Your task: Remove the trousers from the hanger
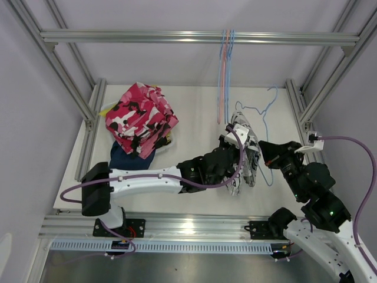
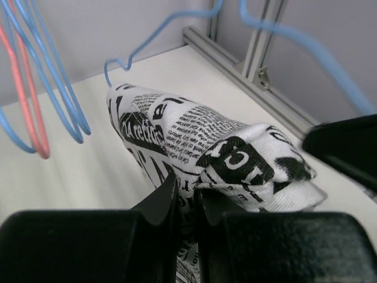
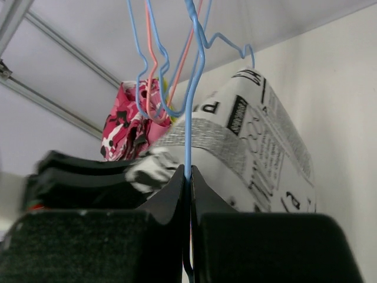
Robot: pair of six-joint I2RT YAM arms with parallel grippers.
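The white trousers with black newspaper lettering (image 1: 247,154) are held up above mid-table, still on a blue wire hanger (image 1: 268,121). My left gripper (image 1: 234,158) is shut on their cloth, seen close in the left wrist view (image 2: 187,187) with the trousers (image 2: 194,138) bunched ahead. My right gripper (image 1: 266,154) is shut on the blue hanger wire (image 3: 188,118), pinched between the fingertips (image 3: 189,177); the newspaper trousers (image 3: 253,147) are just beyond. A pile at the back left has the pink-red patterned pair (image 1: 141,118) on top, navy blue (image 1: 126,158) under it and a yellow edge (image 1: 106,111).
Empty blue and pink hangers (image 1: 225,71) hang from the top rail (image 1: 177,37); they also show in the left wrist view (image 2: 35,88). Aluminium frame posts (image 1: 88,127) stand at the table's left and right (image 1: 297,100) sides.
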